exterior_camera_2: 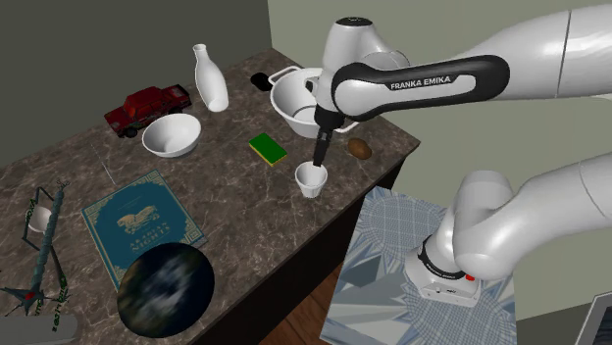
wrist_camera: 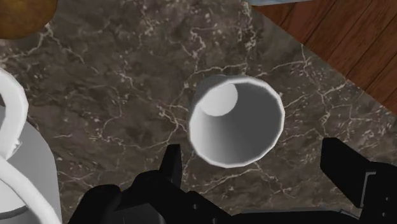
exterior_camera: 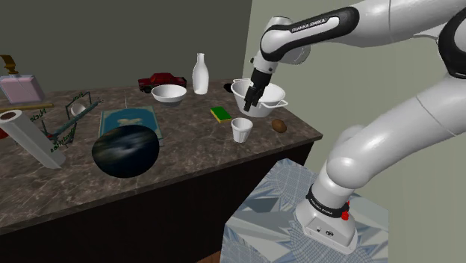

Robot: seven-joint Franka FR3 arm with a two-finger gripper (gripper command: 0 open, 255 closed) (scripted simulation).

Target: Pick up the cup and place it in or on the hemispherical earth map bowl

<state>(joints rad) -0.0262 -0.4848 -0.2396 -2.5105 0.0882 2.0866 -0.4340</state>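
Note:
A plain white cup (exterior_camera: 240,129) (exterior_camera_2: 311,179) stands upright on the dark marble counter (exterior_camera: 187,153), near its front edge. My black gripper (exterior_camera: 251,103) (exterior_camera_2: 319,160) hangs a little above the cup, pointing down. In the wrist view the cup (wrist_camera: 235,121) lies just ahead of the gripper (wrist_camera: 254,164), whose fingers stand wide apart and open, touching nothing. The earth map bowl (exterior_camera: 125,149) (exterior_camera_2: 165,287) is a dark blue-grey dome lying rim down, further along the counter towards the shoulder view's left.
A white two-handled pot (exterior_camera: 263,96) (exterior_camera_2: 292,98) stands just behind the gripper. A green sponge (exterior_camera: 221,113), a brown lump (exterior_camera: 278,125), a white bowl (exterior_camera: 169,94), a white bottle (exterior_camera: 200,74), a red toy car (exterior_camera: 161,80) and a book (exterior_camera: 131,119) share the counter.

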